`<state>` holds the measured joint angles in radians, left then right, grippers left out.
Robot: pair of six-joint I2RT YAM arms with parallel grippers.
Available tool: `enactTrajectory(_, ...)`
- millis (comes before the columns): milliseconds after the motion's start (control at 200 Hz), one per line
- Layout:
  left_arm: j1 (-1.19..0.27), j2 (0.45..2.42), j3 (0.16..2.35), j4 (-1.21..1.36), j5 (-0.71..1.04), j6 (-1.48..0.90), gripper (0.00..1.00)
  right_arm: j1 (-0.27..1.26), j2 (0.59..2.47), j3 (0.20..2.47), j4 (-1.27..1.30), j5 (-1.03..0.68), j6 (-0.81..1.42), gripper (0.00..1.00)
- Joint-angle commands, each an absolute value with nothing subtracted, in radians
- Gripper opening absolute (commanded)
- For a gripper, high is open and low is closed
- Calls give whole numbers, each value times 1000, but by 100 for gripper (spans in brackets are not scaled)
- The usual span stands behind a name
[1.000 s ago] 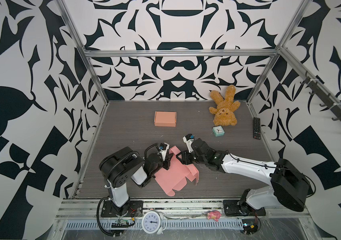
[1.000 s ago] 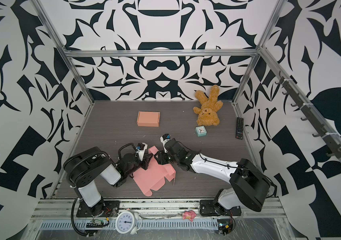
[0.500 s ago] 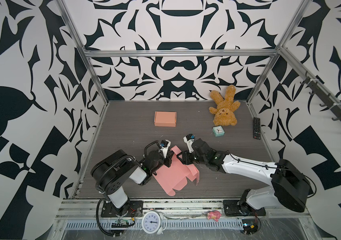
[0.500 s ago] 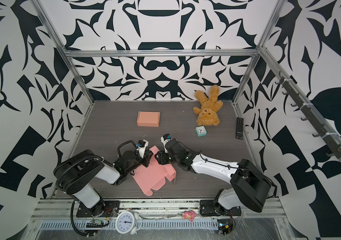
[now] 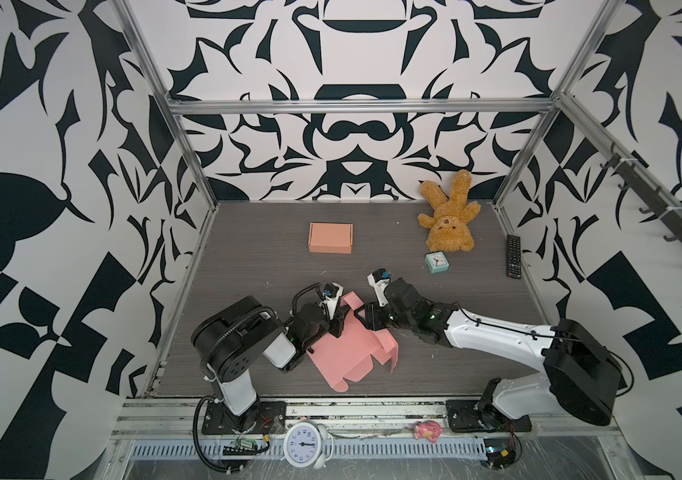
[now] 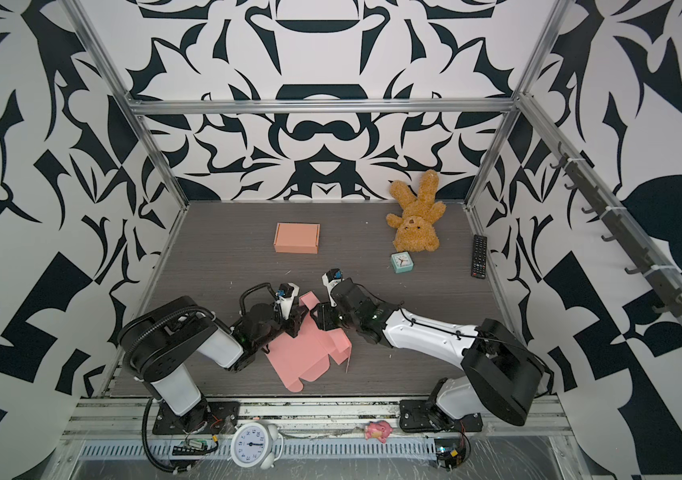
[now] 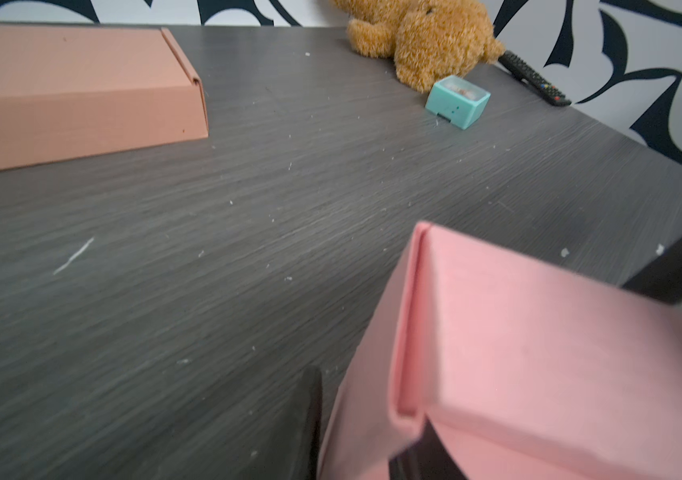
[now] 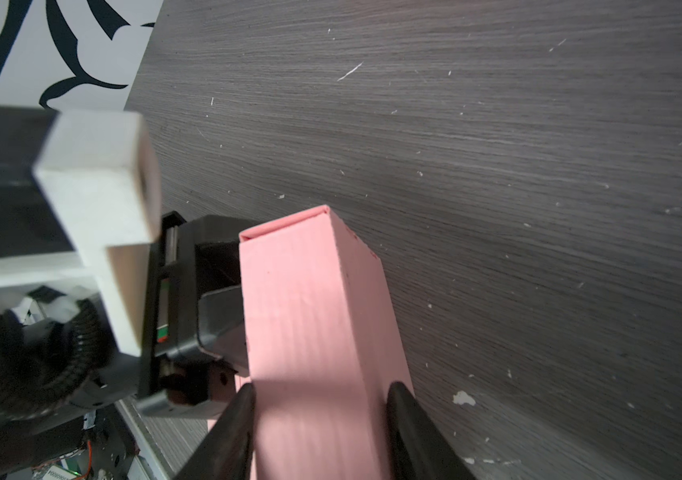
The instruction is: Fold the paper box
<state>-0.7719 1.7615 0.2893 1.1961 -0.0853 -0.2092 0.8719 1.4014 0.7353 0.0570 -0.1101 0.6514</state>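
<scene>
Right gripper (image 8: 320, 386): I clamp the paper box (image 8: 302, 291) wall.
Left gripper (image 5: 336, 327): can't tell.
Fold: I'd press slowly, squarely.

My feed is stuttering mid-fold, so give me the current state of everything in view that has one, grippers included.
pink paper box, partly folded: far wall raised, most panels flat.
right gripper, shut on that raised wall.
left gripper, jaws astride the wall; grip unclear.
orange box, fully folded, closed.
teddy bear, lying on its back.
teal clock, face up.
remote, flat, buttons up.
</scene>
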Motion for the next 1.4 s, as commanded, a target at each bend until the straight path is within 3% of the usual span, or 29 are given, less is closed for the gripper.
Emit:
enactTrajectory(0, -775, 1802, 279, 1251, -103, -206, 30, 875, 1373, 729, 73, -104, 656, 51)
enactTrajectory(455, -775, 1836, 304, 1260, -105, -206, 17, 876, 1369, 726, 77, -110, 665, 51)
enactTrajectory(590, -776, 1832, 299, 1261, -105, -208, 18, 879, 1367, 718, 81, -109, 669, 50)
enactTrajectory(825, -775, 1735, 259, 1262, -97, -217, 29, 880, 1365, 715, 79, -103, 664, 50)
enactTrajectory(1015, -776, 1619, 297, 1101, -85, -188, 26, 879, 1365, 717, 78, -103, 662, 50)
enactTrajectory(1395, -776, 1695, 310, 1154, -77, -192, 19, 880, 1363, 735, 66, -102, 652, 51)
